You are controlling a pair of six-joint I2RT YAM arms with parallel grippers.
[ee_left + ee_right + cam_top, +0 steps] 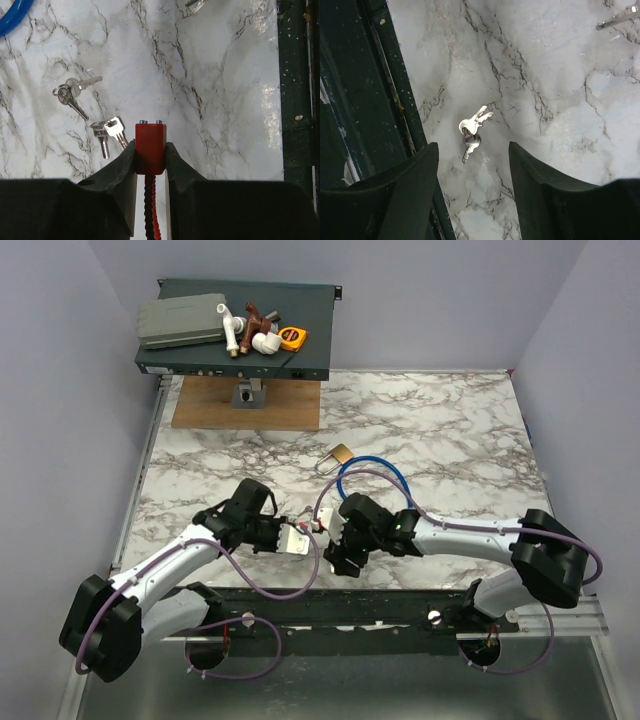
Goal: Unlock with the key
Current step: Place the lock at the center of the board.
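My left gripper (150,150) is shut on a small red block (150,142) that has two silver studs on its far end. A ribbed red cord (150,210) trails back from it between the fingers. No key blade shows on it. In the top view this gripper (300,538) is at the near middle of the table. Two silver key bunches (72,92) (107,132) lie on the marble just left of the block. My right gripper (472,150) is open and empty above another silver key bunch (472,131). It shows in the top view (345,558) close to the left one.
A brass padlock (341,453) and a blue cable lock (372,475) lie mid-table behind the grippers. The dark front rail (380,100) runs just beside the right gripper. A wooden board (245,403) and a dark shelf (235,335) with tools stand at the back left.
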